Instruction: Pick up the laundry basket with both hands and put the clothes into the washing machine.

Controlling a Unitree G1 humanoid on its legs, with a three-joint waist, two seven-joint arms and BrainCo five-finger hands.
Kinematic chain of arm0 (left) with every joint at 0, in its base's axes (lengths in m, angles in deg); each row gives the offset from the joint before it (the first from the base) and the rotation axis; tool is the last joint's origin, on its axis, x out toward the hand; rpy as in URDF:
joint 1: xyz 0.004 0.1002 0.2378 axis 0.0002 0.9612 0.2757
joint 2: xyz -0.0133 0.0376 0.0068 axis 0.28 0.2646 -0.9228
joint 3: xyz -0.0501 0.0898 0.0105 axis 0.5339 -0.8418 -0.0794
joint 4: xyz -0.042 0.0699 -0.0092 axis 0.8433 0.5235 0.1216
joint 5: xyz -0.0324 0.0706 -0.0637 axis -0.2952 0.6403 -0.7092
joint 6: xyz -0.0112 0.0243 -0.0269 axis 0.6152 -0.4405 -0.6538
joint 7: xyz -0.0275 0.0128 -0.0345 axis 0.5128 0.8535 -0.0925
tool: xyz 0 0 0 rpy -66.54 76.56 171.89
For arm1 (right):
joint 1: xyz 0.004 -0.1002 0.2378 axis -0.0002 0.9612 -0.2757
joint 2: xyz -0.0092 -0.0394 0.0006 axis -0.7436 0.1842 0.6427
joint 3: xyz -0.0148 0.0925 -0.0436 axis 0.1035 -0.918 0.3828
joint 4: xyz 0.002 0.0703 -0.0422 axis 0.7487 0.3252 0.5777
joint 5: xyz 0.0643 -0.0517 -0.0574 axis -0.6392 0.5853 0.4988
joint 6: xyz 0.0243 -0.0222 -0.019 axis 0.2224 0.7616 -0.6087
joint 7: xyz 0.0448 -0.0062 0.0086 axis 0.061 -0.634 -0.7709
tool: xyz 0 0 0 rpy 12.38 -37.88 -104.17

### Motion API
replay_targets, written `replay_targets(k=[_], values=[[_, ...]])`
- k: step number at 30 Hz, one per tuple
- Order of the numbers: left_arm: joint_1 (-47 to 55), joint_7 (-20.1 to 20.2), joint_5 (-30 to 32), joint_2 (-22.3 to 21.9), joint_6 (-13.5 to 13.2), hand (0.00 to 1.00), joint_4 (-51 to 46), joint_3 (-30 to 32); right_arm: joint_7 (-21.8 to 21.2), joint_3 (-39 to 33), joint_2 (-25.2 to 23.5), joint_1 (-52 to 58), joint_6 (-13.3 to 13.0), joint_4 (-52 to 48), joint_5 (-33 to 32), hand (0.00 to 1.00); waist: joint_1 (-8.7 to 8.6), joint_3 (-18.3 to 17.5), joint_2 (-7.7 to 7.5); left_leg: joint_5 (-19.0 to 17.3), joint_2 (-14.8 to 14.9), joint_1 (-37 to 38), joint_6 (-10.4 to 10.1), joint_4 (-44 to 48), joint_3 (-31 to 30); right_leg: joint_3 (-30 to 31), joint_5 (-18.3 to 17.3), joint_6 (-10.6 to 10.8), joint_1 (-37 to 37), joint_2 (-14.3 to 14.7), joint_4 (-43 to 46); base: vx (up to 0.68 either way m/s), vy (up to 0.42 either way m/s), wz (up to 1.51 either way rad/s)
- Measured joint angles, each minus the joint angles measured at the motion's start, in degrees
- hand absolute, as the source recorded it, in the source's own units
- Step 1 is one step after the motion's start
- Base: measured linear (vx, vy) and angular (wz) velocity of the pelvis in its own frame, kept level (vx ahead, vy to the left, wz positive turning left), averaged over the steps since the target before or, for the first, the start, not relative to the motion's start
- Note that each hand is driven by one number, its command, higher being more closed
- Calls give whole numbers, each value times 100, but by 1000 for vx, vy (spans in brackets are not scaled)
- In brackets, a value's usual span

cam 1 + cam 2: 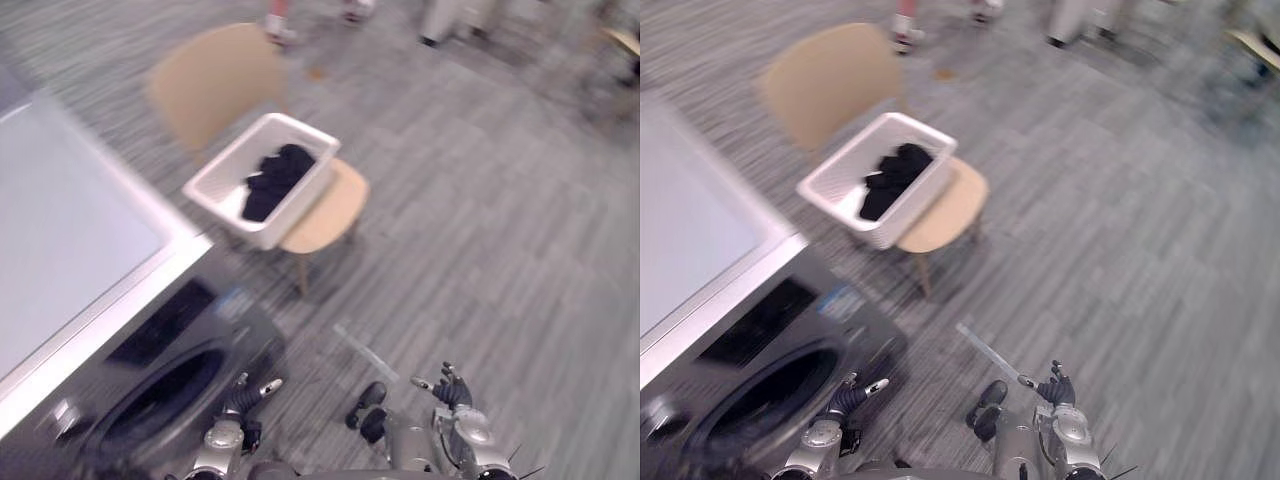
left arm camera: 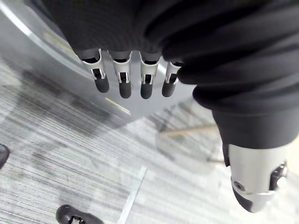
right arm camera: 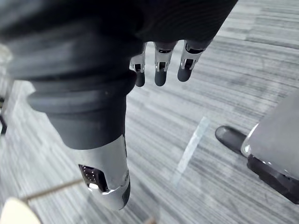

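Grey striped carpet (image 1: 480,250), laundry basket (image 1: 218,163) on tan chair (image 1: 210,80), washing machine (image 1: 70,230) beside

Laundry basket (image 1: 300,205) smooth white plastic, clothes (image 1: 272,180) matt black cloth, chair (image 1: 210,80) pale smooth wood, washing machine (image 1: 180,350) glossy dark front, floor (image 1: 480,250) rough grey carpet, my left hand (image 2: 124,80) and right hand (image 3: 160,70) silver metal fingers, ribbed matt dark covers.

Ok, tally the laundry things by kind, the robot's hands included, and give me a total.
Washing machine: 1
Chair: 1
Laundry basket: 1, on the chair's seat
Heap of dark clothes: 1, in the basket
Robot hands: 2, left hand and right hand, both open and empty
Total: 6
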Motion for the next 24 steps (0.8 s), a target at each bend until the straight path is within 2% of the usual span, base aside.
replay_targets(k=[1, 2, 3, 4, 5, 6, 7, 8, 9, 10, 11, 12, 13, 14, 15, 16, 17, 18, 19, 20, 21, 22, 24], values=[[-39, 1, -17, -6, -1, 0, 24, 0, -7, 29, 0, -8, 1, 3, -3, 0, -44, 2, -8, -1, 115, -34, -1, 340, -30, 148, -57, 27, -28, 81, 31, 238, -206, -163], [-92, 0, -19, -6, -16, 0, 42, 11, -7, 84, 5, 8, 2, 6, -4, 0, -103, 5, -1, 15, 491, -268, 28, 1362, -314, 393, -78, 30, 15, 261, -72, 165, -101, -99], [-97, -1, -32, -41, -41, 0, 49, 29, -5, 138, 0, 1, 1, 20, -9, 0, -109, 14, 22, -2, 709, -478, 144, 2043, -616, 530, -74, 37, 68, 392, -174, 252, -116, -132], [-105, 7, -55, -164, -84, 0, 50, 109, -6, 160, 19, -88, -2, 155, -9, 0, -110, 79, 51, -147, 857, -1019, 228, 3258, -1509, 773, -54, 65, 270, 612, -381, 290, -103, -124], [-109, 8, -62, -259, -84, 0, 48, 120, 3, 159, 48, -120, 0, 257, -12, 0, -110, 145, 58, -260, 645, -1451, 186, 3749, -2335, 925, -49, 63, 508, 708, -525, 279, -74, -111], [-96, 9, -63, -303, -80, 0, 56, 119, 4, 158, 59, -119, 0, 303, -14, 0, -101, 170, 43, -309, 481, -1654, 178, 3805, -2711, 1001, -52, 61, 639, 729, -584, 225, -3, -80], [-71, 6, -69, -362, -80, 0, 54, 119, 5, 137, 61, -115, 1, 355, -16, 0, -41, 234, 24, -336, 132, -2044, 211, 3651, -3278, 1220, -55, 88, 915, 780, -735, 225, 28, -71], [-62, 6, -72, -376, -80, 0, 49, 111, 3, 128, 57, -124, -2, 353, -17, 0, 38, 254, 26, -354, -58, -2326, 245, 3354, -3521, 1374, -53, 118, 1066, 801, -858, 230, 39, -72], [-60, -1, -75, -376, -80, 0, 34, 112, 0, 121, 63, -151, -3, 351, -16, 0, 69, 278, 30, -351, -171, -2525, 252, 3059, -3635, 1447, -67, 130, 1165, 803, -933, 229, 56, -53], [-63, -4, -92, -367, -80, 0, -34, 111, 0, 112, 78, -197, -4, 325, -16, 0, 79, 372, 59, -326, -365, -2812, 280, 2400, -3754, 1509, -103, 195, 1367, 792, -1074, 238, 70, -33], [-42, -4, -156, -369, -80, 0, -113, 110, 1, 102, 79, -216, -5, 324, -15, 0, 102, 394, 83, -284, -474, -2942, 223, 1794, -3803, 1542, -90, 252, 1477, 794, -1189, 299, 94, -37], [-2, -3, -176, -366, -81, 0, -177, 101, 7, 105, 63, -219, -4, 331, -16, 0, 243, 400, 65, 334, -644, -2951, 453, 989, -3844, 1651, -35, 404, 1656, 791, -1413, 261, 87, -34], [15, -3, -176, -365, -82, 0, -188, 101, 7, 109, 57, -218, -4, 331, -15, 0, 264, 388, 53, 441, -676, -2919, 492, 915, -3857, 1689, -39, 422, 1682, 788, -1441, 342, 112, -43], [73, -4, -179, -363, -83, 0, -207, 110, 12, 119, 47, -261, -11, 319, -13, 0, 339, 334, 68, 544, -806, -2892, 699, 926, -3986, 1827, -121, 549, 1787, 763, -1442, 407, 143, -25], [75, -2, -180, -358, -80, 0, -207, 110, 12, 118, 48, -341, -10, 324, -5, 0, 358, 346, 49, 405, -895, -2861, 946, 975, -4069, 1886, -271, 704, 1767, 661, -1190, 432, 165, -18], [79, -2, -180, -359, -77, 0, -205, 105, 12, 115, 47, -354, -10, 334, -4, 0, 352, 345, 32, 356, -923, -2740, 1055, 962, -4064, 1893, -405, 813, 1706, 563, -928, 437, 192, -4], [77, -2, -180, -371, -68, 0, -174, 91, 6, 98, 50, -363, -9, 350, 5, 0, 346, 364, 9, 284, -997, -2433, 1172, 875, -3947, 1950, -613, 1063, 1554, 295, -82, 451, 221, 3], [105, -3, -180, -362, -67, 0, -150, -10, 1, 100, 45, -377, -10, 342, 19, 0, 344, 361, 3, 269, -1107, -2074, 1202, 737, -3943, 1960, -658, 1107, 1383, 18, 899, 539, 265, 8], [134, -1, -179, -343, -71, 0, -165, -64, 0, 102, 35, -358, -10, 339, 43, 0, 339, 353, -14, 257, -1183, -1890, 1221, 671, -3956, 1944, -610, 1049, 1269, -157, 1477, 536, 244, 29], [159, -8, -177, -334, -67, 0, -174, -121, 0, 104, 19, -318, -9, 337, 51, 0, 303, 348, -45, 189, -1332, -1471, 1327, 495, -4113, 1850, -199, 834, 1012, -547, 2657, 533, 178, 62], [180, -17, -176, -308, -66, 0, -246, -133, -6, 103, -4, -294, -9, 350, 52, 0, 199, 332, -49, 94, -1394, -1166, 1453, 346, -4371, 1750, -291, 807, 816, -747, 3363, 456, 93, 85], [150, -31, -175, -296, -65, 0, -287, -149, -5, 102, -19, -308, -9, 352, 52, 0, 197, 330, -44, 65, -1401, -1035, 1467, 270, -4558, 1688, -540, 829, 733, -816, 3524, 448, 14, 101], [67, -124, -178, -282, -69, 0, -455, -163, -7, 100, 9, -305, -12, 363, 51, 0, 212, 347, -1, 66, -1273, -813, 1465, 127, -5150, 1529, -1051, 833, 449, -692, 2988, 425, -65, 98]])
